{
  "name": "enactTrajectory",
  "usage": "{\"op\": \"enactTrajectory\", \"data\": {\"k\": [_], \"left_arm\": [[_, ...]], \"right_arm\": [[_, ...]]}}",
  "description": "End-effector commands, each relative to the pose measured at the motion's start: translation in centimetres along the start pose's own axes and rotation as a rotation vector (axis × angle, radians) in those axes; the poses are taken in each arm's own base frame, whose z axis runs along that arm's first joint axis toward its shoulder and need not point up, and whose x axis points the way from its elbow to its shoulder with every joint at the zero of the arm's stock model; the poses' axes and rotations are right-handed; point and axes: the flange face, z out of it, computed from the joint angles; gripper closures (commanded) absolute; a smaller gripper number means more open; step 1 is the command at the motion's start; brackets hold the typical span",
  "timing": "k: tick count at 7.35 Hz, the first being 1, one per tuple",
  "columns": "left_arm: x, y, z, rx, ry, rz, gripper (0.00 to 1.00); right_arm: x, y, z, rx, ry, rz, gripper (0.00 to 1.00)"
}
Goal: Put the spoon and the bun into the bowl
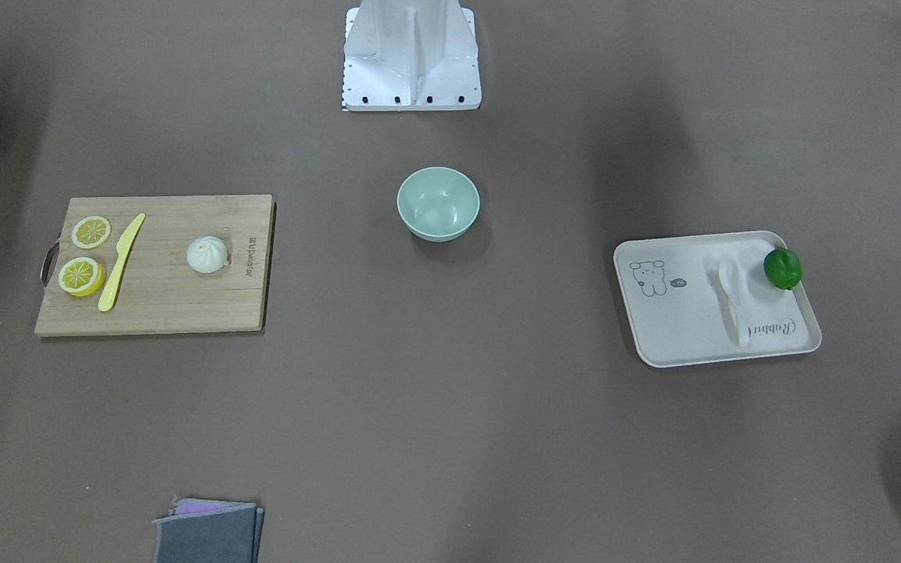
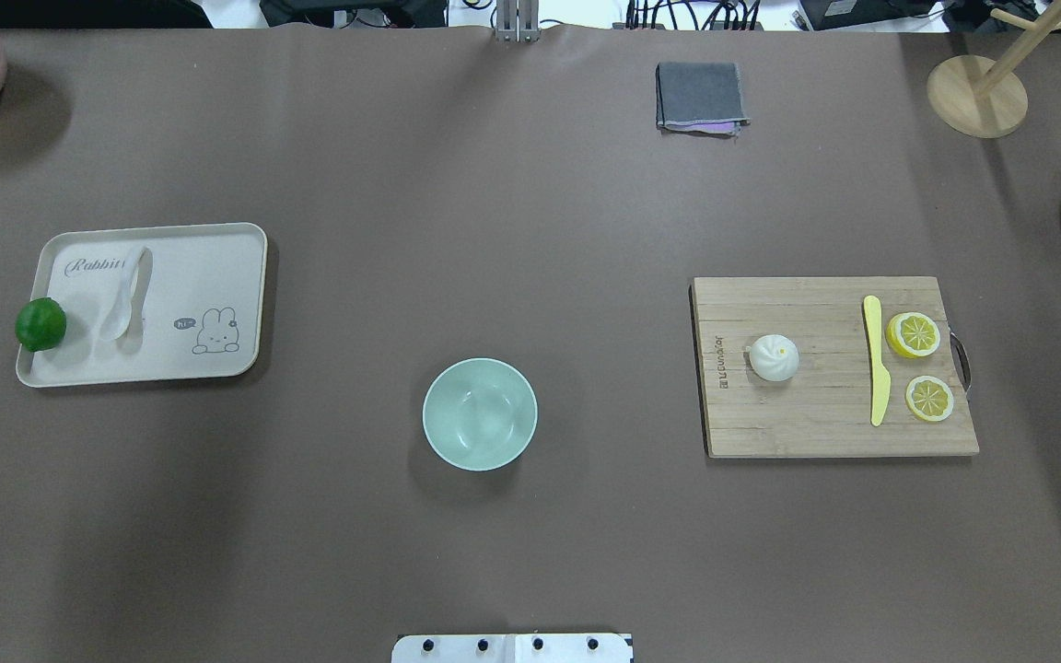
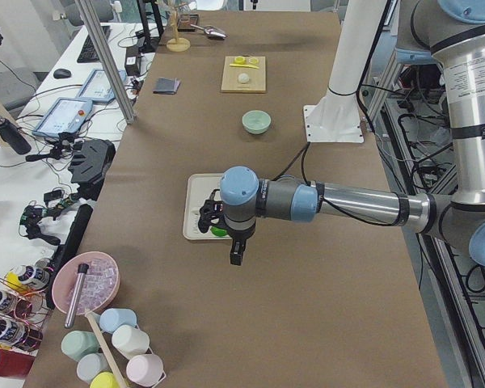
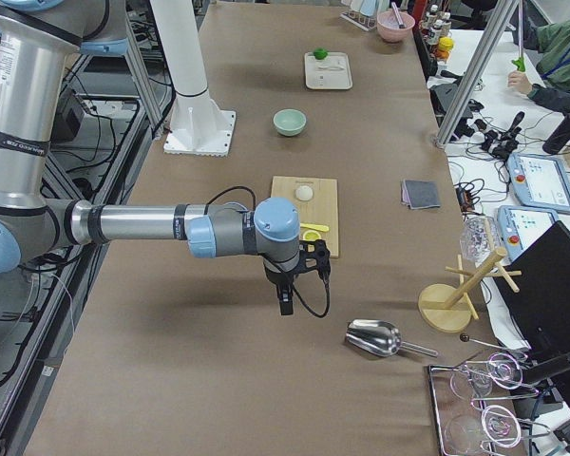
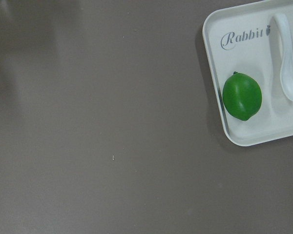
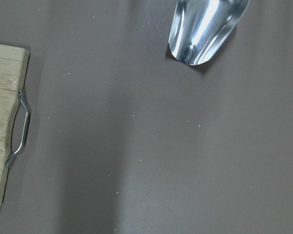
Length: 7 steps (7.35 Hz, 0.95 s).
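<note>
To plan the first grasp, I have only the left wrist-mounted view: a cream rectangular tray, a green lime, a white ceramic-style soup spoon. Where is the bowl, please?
Observer: The round pale mint-green bowl stands alone on the brown table, between the cream tray and a bamboo cutting board.
Operator: And the bun?
Observer: The small white pleated bun sits on that board, toward its bowl-side end.
Operator: Is the bowl empty?
Observer: Yes, nothing lies inside it.

White spoon (image 2: 125,295) lies on a tray (image 2: 227,276); pleated bun (image 2: 775,357) sits on a board (image 2: 798,424); mint bowl (image 2: 480,414) between, apparently empty.
</note>
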Motion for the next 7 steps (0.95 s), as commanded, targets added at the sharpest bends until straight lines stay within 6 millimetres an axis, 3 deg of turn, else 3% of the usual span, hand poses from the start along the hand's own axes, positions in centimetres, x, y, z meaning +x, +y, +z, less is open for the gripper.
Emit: {"op": "enactTrajectory", "data": {"k": [1, 7], "left_arm": [[0.08, -0.04, 0.01, 0.0, 0.0, 0.003, 0.02], [0.68, -0.74, -0.68, 0.017, -0.005, 0.02, 0.02]], "right_arm": [[0.0, 0.01, 0.0, 0.0, -0.001, 0.001, 0.0], [-0.55, -0.21, -0.33, 0.027, -0.024, -0.017, 0.0]]}}
